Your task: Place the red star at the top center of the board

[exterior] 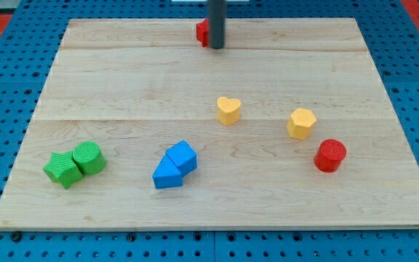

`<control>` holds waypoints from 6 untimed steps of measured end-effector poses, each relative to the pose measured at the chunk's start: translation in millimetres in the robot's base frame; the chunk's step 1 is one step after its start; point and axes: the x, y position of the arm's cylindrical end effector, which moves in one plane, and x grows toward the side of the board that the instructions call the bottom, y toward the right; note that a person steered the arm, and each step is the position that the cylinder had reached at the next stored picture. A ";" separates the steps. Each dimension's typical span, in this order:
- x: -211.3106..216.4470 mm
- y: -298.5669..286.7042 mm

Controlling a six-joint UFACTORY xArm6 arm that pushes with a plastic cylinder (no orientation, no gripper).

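Observation:
The red star (pixel 202 32) lies near the view's top centre of the wooden board (pixel 122 80), mostly hidden behind my rod. My tip (pixel 216 46) rests on the board right against the star's right side, touching or nearly touching it. Only the star's left part shows.
A yellow heart (pixel 228 110) and a yellow hexagon-like block (pixel 301 123) sit mid-board, right of centre. A red cylinder (pixel 330 155) lies at lower right. Two blue blocks (pixel 174 165) touch at lower centre. A green star (pixel 62 169) and green cylinder (pixel 89 157) touch at lower left.

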 end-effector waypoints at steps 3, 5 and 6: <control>-32.2 13.8; -19.3 -37.8; -4.9 7.4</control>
